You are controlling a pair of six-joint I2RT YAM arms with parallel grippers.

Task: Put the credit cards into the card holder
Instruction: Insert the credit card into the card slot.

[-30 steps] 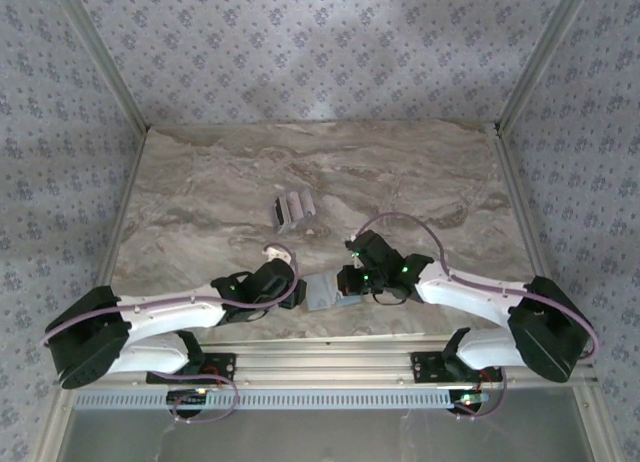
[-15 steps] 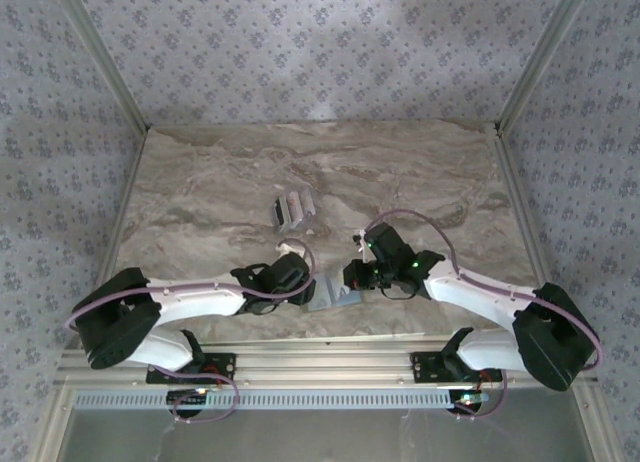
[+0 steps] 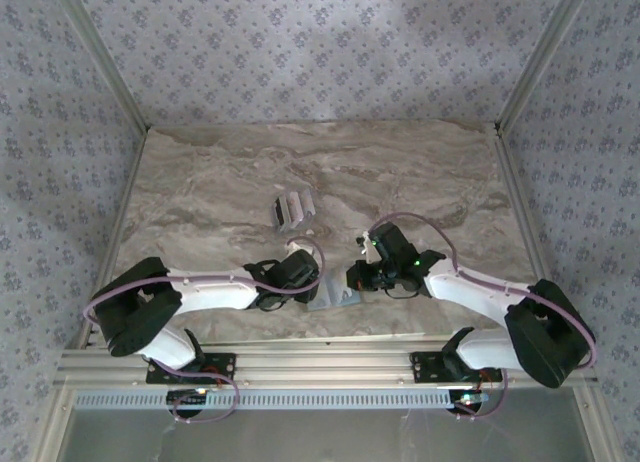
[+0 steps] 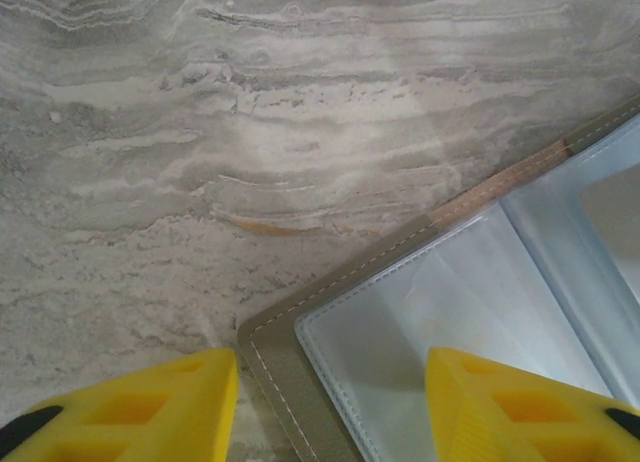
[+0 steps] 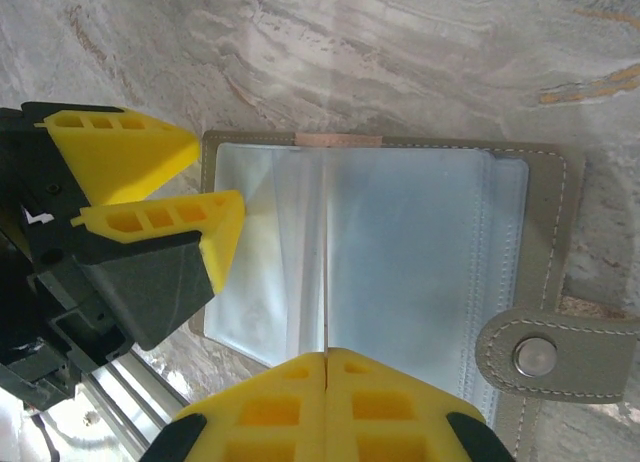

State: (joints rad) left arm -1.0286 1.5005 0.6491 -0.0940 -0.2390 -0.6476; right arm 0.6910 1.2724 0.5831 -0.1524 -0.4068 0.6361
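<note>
Grey-tan stitched card holder (image 5: 420, 252), lying open at the near edge of the marbled tabletop (image 3: 420, 172), dark and silver-white credit cards (image 3: 293, 209) well apart: I am pinching its clear leaf in shut right jaws, left jaws half-open straddling its corner, where closing could tug the leaf free.

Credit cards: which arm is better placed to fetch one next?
Left. The left gripper is open and empty, straddling a corner of the card holder, and the credit cards lie well beyond it, farther up the table. The right gripper is shut on a clear leaf of the holder, seemingly holding it open.
</note>
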